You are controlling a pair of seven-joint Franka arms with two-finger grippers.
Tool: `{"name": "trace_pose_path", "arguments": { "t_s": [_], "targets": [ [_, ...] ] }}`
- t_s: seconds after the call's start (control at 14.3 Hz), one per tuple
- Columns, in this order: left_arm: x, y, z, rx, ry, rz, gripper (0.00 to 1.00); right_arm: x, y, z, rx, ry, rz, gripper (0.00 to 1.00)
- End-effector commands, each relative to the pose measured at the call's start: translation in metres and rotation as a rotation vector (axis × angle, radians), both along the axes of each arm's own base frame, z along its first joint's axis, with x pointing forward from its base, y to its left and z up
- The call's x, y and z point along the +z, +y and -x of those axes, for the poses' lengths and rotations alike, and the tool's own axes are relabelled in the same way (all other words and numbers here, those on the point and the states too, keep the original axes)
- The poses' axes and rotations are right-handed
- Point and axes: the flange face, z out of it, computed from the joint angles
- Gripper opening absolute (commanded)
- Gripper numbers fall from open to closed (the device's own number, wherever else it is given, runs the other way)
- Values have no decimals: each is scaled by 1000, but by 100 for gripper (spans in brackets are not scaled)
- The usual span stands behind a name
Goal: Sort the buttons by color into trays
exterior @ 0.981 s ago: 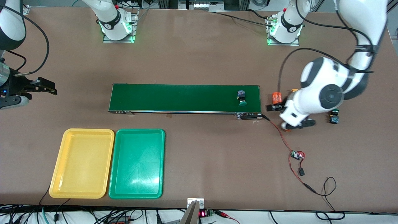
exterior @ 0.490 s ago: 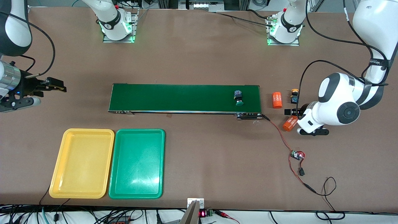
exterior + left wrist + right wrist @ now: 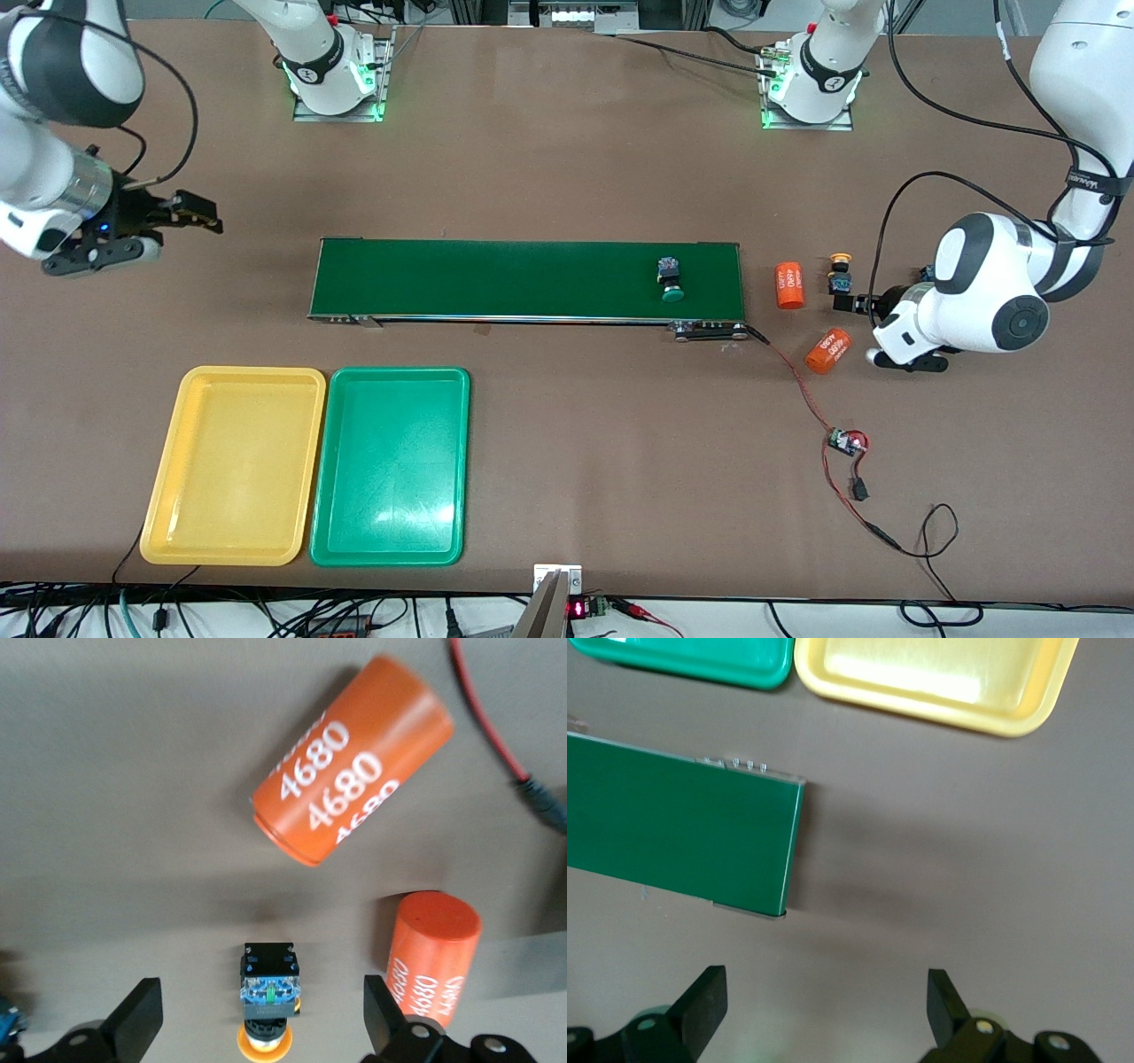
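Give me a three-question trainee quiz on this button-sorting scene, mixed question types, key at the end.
1. True or false: a green button lies on the belt.
2. Multiple choice: the left end effector is A) shut on an orange cylinder, B) open at a yellow button, C) over the green tray.
3. Fill in: both trays hold ___ buttons.

Key
1. True; it lies toward the left arm's end.
2. B; the fingers stand apart on either side of it, without touching.
3. No; the yellow tray and the green one are bare, and the right end effector hangs open over the table near the belt's end.
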Motion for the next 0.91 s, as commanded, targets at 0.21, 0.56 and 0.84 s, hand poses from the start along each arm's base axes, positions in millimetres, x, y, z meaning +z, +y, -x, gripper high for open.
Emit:
{"name": "trace_pose_path", "arguments": {
  "t_s": [0.21,0.56,0.84],
  "targets": [
    [-10,9,47,-25,-36,-25,100,-14,79,47,-120,-9,40,100],
    [-30,1,66,-44,-38,-2,100,-22,169,51,-152,-73,70,100],
    [-34,-1,70,-46,-26,2,86,-40,222,51,-172,-134,45,100]
  ]
}}
